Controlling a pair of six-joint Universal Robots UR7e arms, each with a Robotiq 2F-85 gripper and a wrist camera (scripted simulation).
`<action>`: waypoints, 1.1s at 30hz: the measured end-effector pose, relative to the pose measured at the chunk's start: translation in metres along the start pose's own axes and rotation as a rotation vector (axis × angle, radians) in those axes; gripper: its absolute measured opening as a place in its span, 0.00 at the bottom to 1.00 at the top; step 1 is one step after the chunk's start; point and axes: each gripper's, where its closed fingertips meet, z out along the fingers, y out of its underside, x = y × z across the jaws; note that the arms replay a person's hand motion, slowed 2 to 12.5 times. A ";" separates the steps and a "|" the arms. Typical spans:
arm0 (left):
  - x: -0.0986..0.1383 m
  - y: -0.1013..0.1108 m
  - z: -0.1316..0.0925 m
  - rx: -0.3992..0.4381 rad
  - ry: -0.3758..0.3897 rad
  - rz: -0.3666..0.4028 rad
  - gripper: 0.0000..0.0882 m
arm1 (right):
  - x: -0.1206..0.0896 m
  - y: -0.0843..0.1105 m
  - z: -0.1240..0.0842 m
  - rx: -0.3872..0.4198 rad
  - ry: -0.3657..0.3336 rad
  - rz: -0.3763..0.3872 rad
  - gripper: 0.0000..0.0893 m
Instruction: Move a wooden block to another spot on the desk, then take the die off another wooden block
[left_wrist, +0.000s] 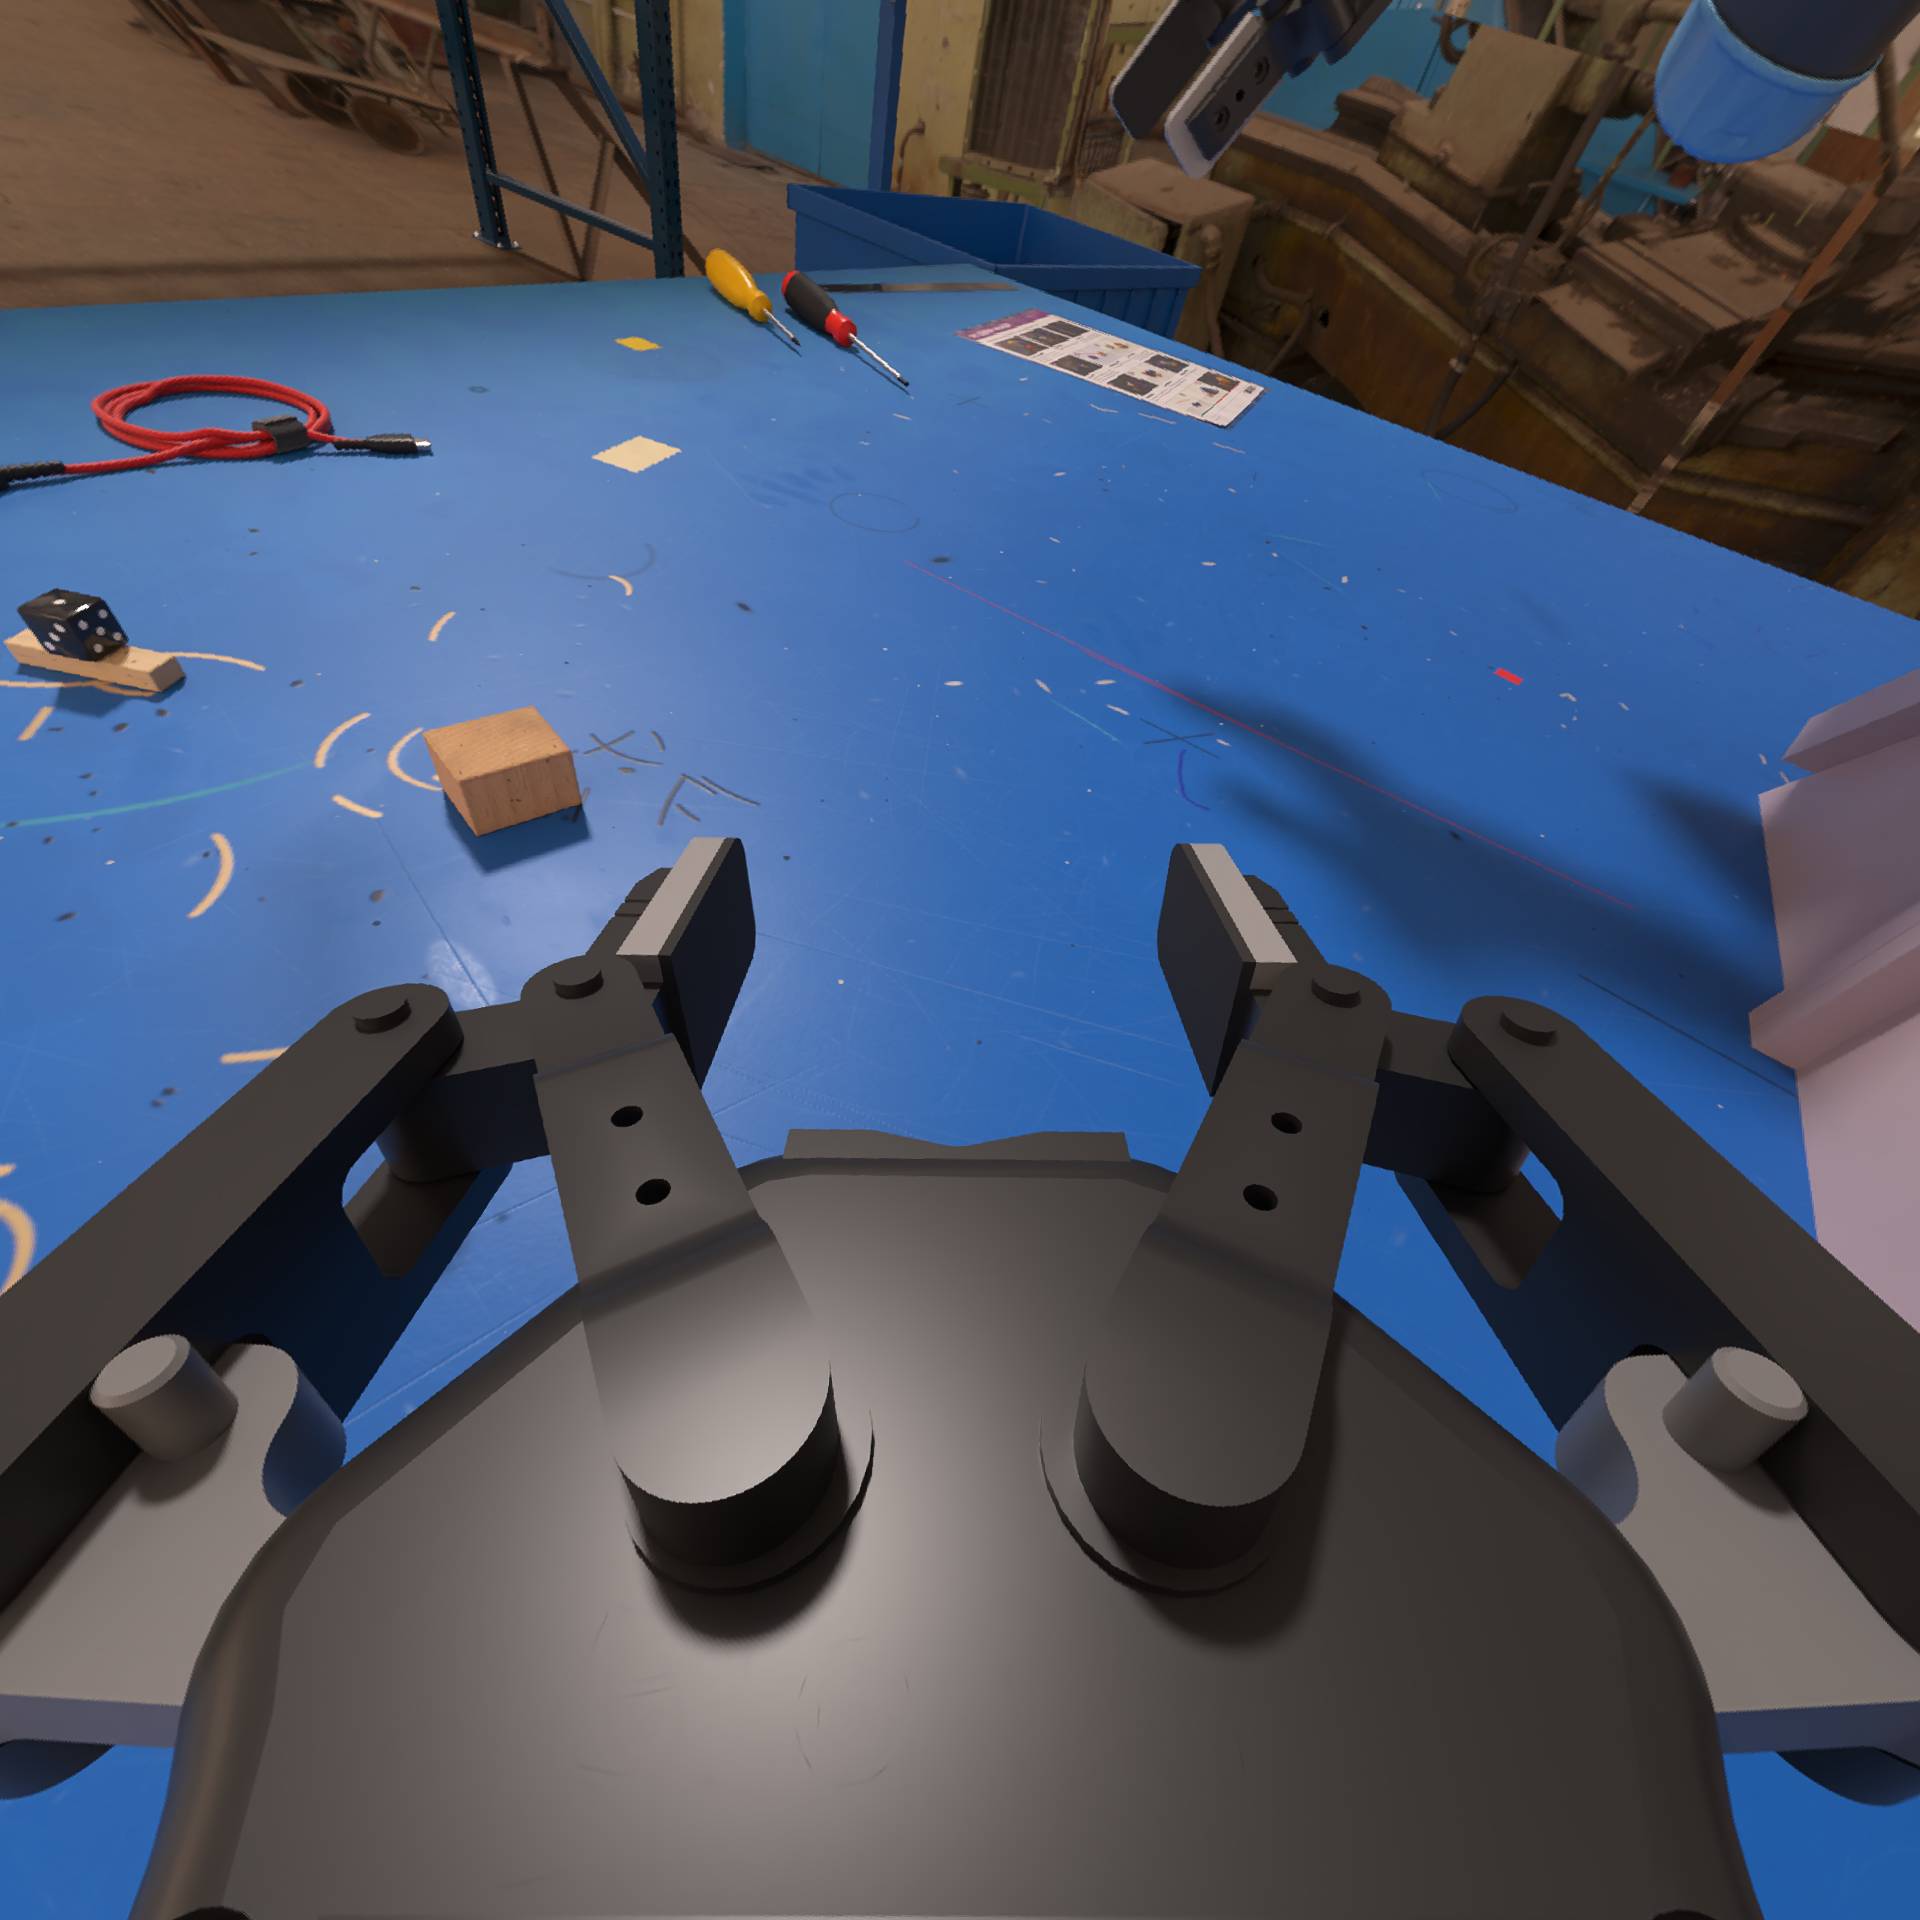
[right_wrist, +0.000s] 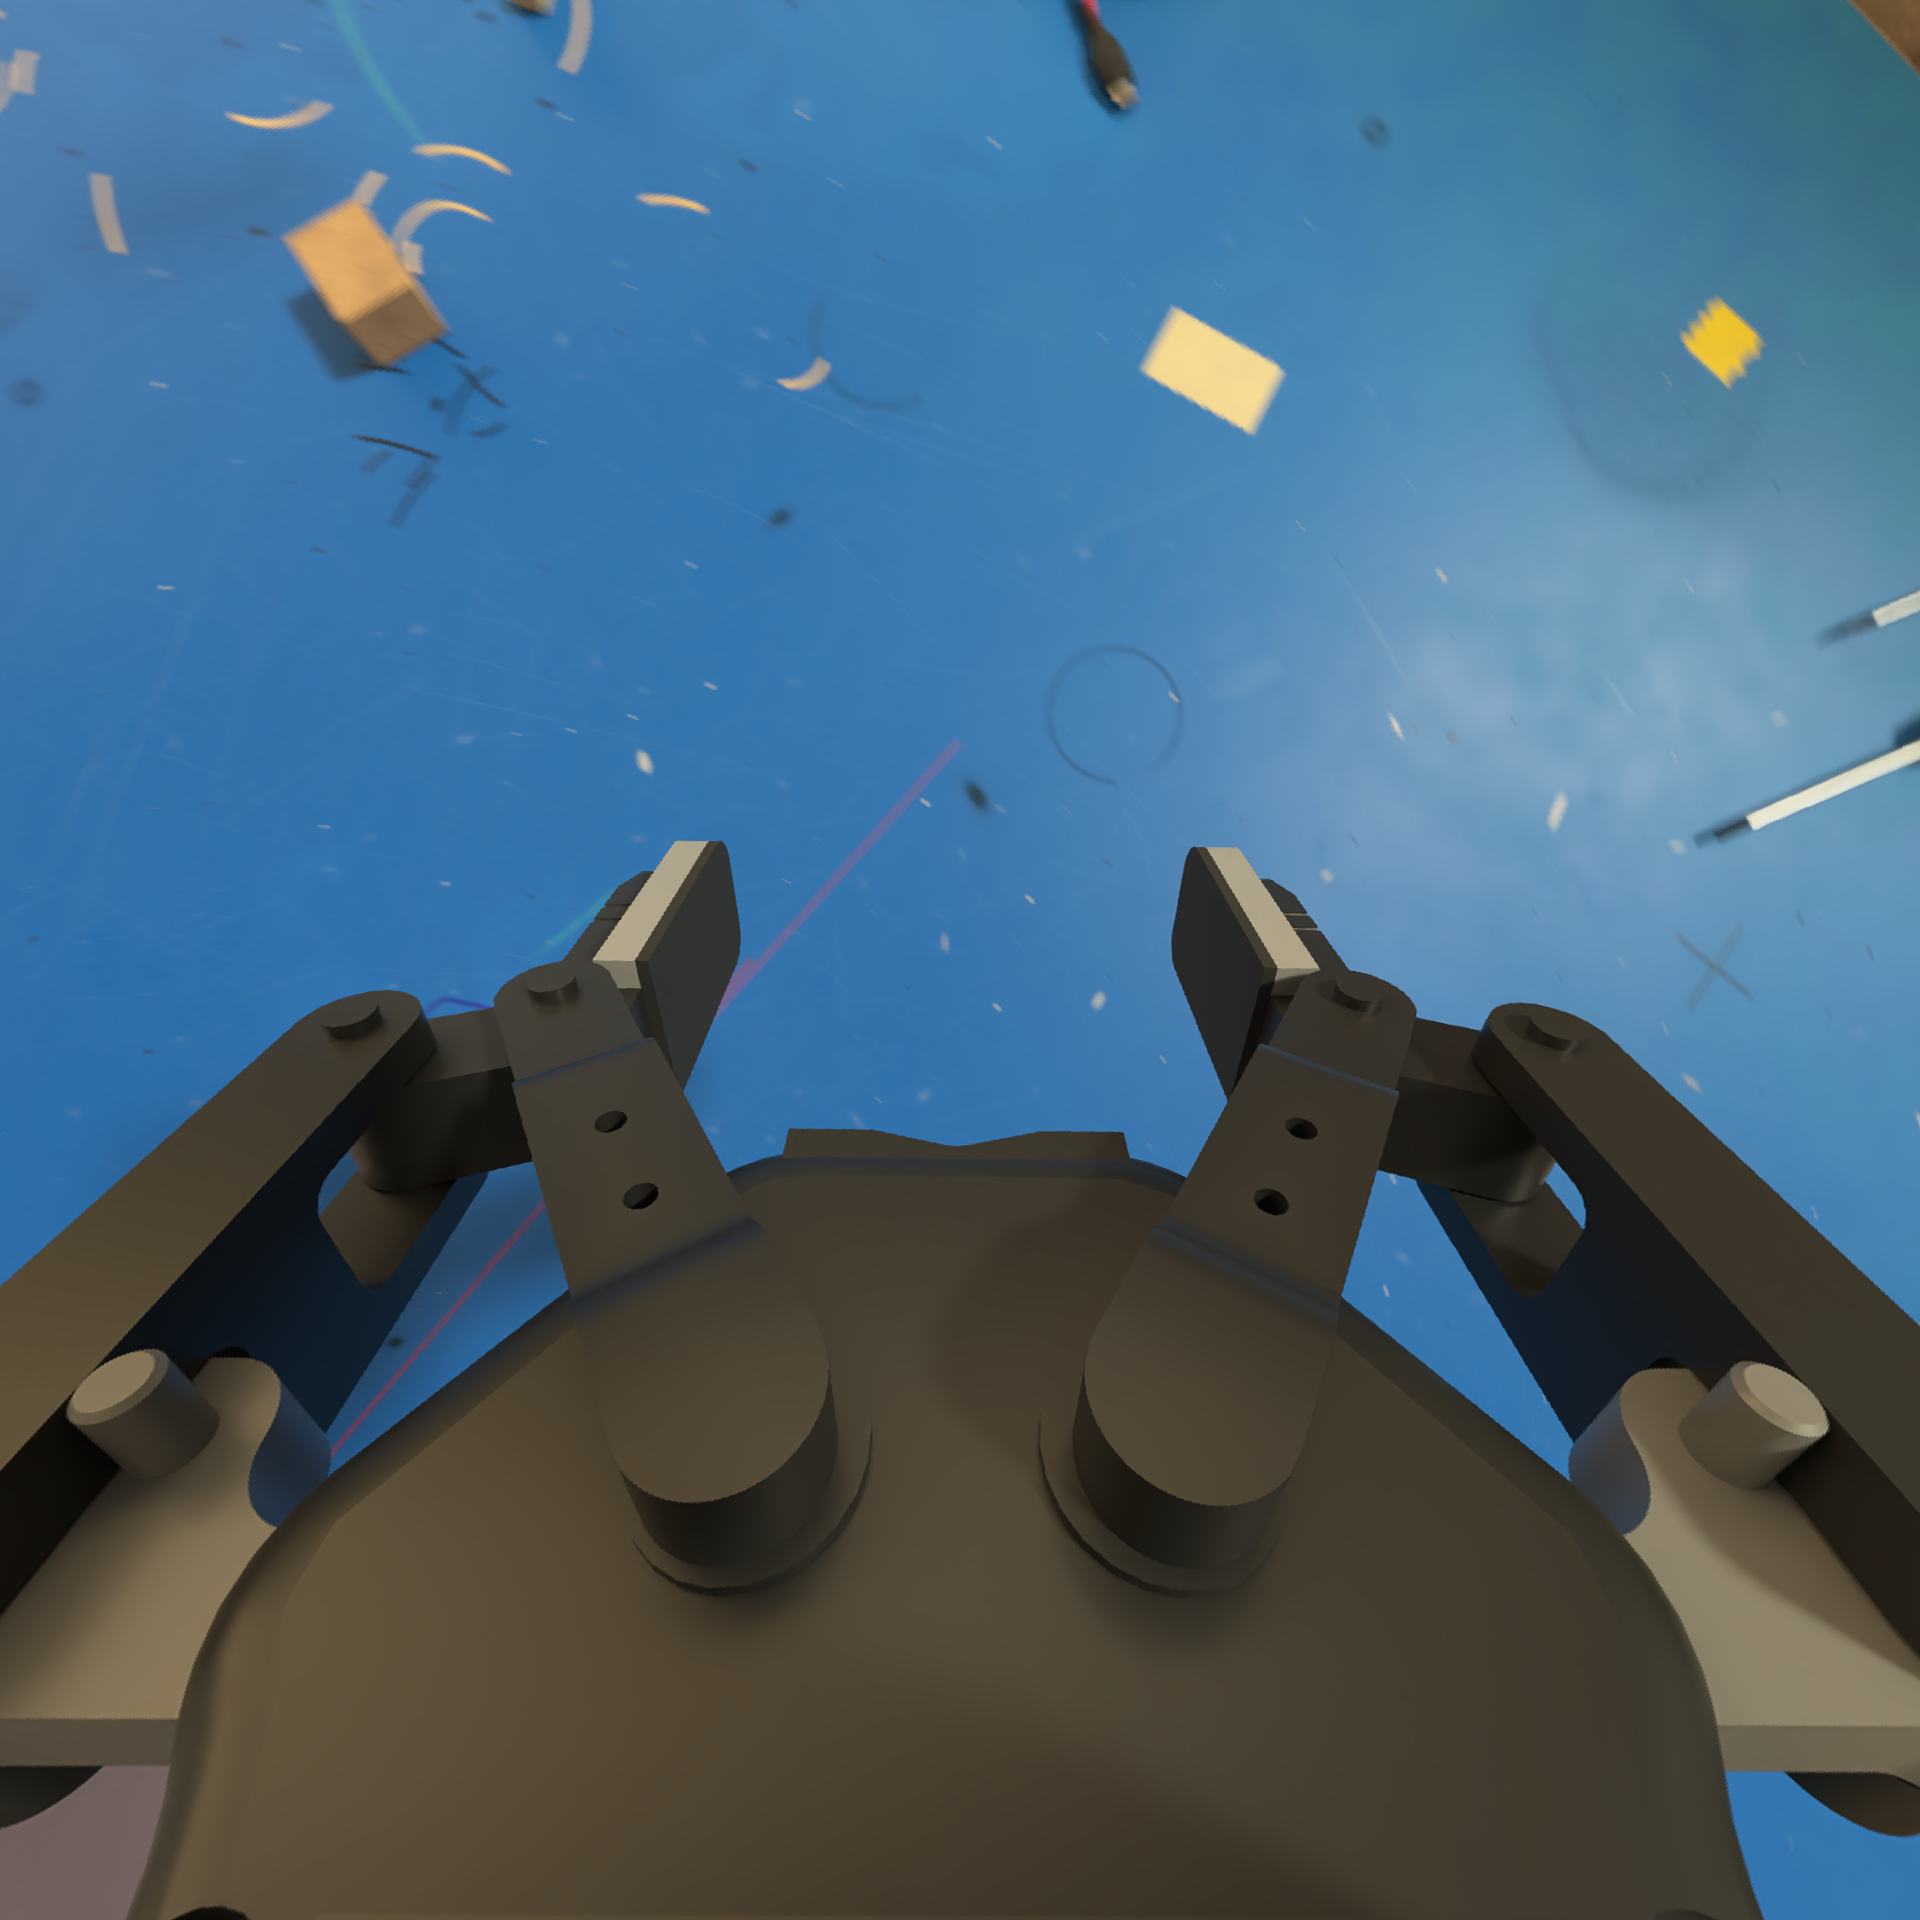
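A light wooden cube block (left_wrist: 502, 766) sits on the blue desk (left_wrist: 1039, 623), just ahead and left of my left gripper (left_wrist: 954, 914), which is open and empty above the desk. Farther left a black die (left_wrist: 71, 623) rests on a flat wooden block (left_wrist: 99, 668). The cube also shows in the right wrist view (right_wrist: 364, 283), far up and left of my right gripper (right_wrist: 956, 914), which is open and empty high over the desk. The right gripper also shows at the top of the left wrist view (left_wrist: 1226, 94).
A coiled red cable (left_wrist: 208, 421), a yellow screwdriver (left_wrist: 743, 291), a red-and-black screwdriver (left_wrist: 831, 317) and a printed sheet (left_wrist: 1112, 366) lie at the far side. A blue bin (left_wrist: 997, 249) stands behind the desk. A pale lilac stand (left_wrist: 1849, 914) is at the right edge. Tape patches (right_wrist: 1210, 367) mark the desk.
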 end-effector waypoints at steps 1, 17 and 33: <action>0.001 -0.001 0.000 0.002 0.003 -0.001 0.78 | -0.010 -0.007 0.001 0.010 -0.022 -0.026 0.83; 0.022 -0.014 0.004 0.010 0.065 0.020 0.79 | -0.159 -0.106 0.102 0.033 -0.244 -0.334 0.89; 0.017 -0.007 -0.012 -0.030 0.008 0.084 0.79 | -0.212 -0.135 0.216 -0.079 -0.315 -0.417 0.83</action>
